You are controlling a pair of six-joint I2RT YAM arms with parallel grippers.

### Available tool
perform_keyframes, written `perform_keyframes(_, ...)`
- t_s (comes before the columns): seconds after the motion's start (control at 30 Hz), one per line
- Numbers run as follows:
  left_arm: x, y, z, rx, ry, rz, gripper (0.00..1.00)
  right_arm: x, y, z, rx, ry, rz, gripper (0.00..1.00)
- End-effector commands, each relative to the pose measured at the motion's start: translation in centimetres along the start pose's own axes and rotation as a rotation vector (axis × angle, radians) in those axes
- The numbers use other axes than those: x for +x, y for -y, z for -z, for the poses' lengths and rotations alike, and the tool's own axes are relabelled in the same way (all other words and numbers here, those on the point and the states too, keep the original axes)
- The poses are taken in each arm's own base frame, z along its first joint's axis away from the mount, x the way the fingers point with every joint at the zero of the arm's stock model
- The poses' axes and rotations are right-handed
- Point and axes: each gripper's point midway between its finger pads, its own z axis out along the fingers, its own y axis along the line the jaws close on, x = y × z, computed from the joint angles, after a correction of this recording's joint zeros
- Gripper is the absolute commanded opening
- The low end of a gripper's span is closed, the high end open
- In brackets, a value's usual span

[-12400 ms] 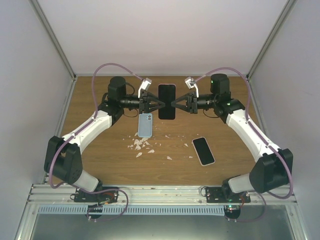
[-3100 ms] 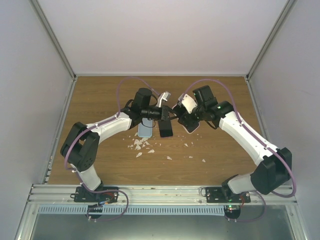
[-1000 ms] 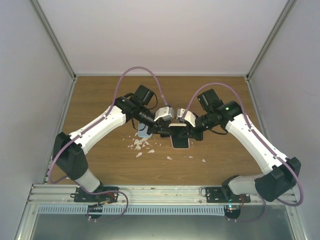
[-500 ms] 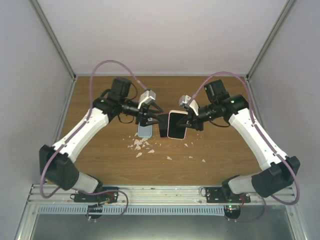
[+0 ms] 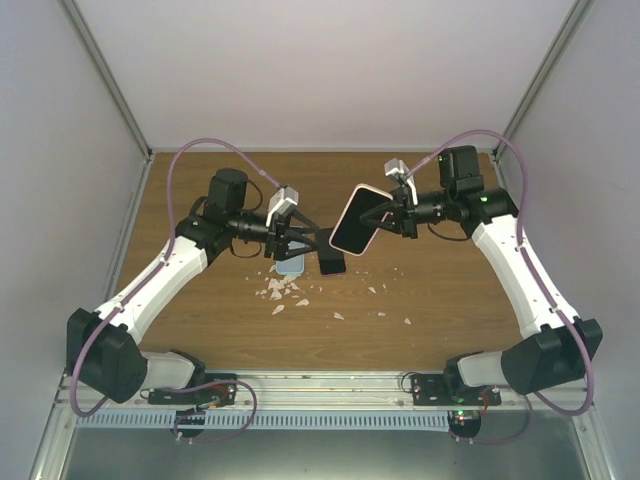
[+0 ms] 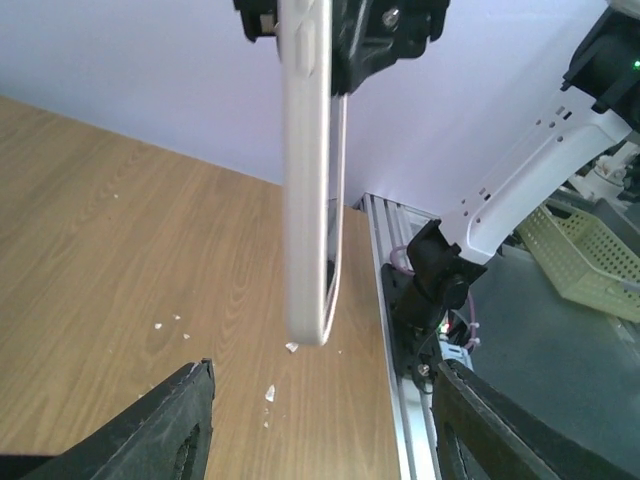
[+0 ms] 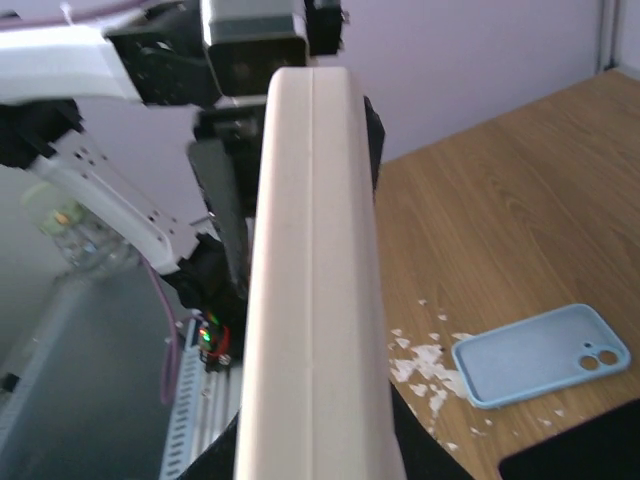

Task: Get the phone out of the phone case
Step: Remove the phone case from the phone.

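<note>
The phone, its black screen up, sits in a pale pink case [image 5: 358,221]. My right gripper [image 5: 388,217] is shut on it and holds it tilted above the table. In the right wrist view the case's edge [image 7: 315,280] fills the middle and hides the fingers. My left gripper [image 5: 306,240] is open and empty, just left of the cased phone and not touching it. In the left wrist view the cased phone [image 6: 308,170] hangs edge-on between and beyond my spread fingers [image 6: 185,420].
A light blue empty case [image 5: 291,264] lies on the wooden table, also in the right wrist view [image 7: 540,365]. A bare black phone [image 5: 333,263] lies beside it. White crumbs [image 5: 283,290] are scattered in front. Grey walls enclose the table.
My right gripper has lifted the cased phone up and toward the back right, tilting it. My left gripper has drawn back to the left and stands open, apart from it.
</note>
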Motion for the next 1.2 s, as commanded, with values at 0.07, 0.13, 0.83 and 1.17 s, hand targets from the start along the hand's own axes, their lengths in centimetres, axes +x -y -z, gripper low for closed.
perform_keyframes(0.07,-0.4,1.0,-0.4,0.007,0.03,-0.036,0.59,-2.8,-2.8,1.9,-0.163,0.13,-0.034,0.0)
perform_keyframes(0.13,-0.4,1.0,-0.6,0.0,0.027,-0.032,0.59,-2.9,-2.9,2.0,-0.183,0.139,-0.05,0.0)
perform_keyframes(0.83,-2.9,1.2,-1.6,0.038,0.066,0.027,0.55,-2.0,-2.2,1.6,-0.195,0.135,-0.105,0.0)
perform_keyframes(1.17,-2.7,-0.9,-2.1,-0.065,0.053,0.045,0.44,-2.1,-2.5,1.7,-0.211,0.138,-0.109,0.0)
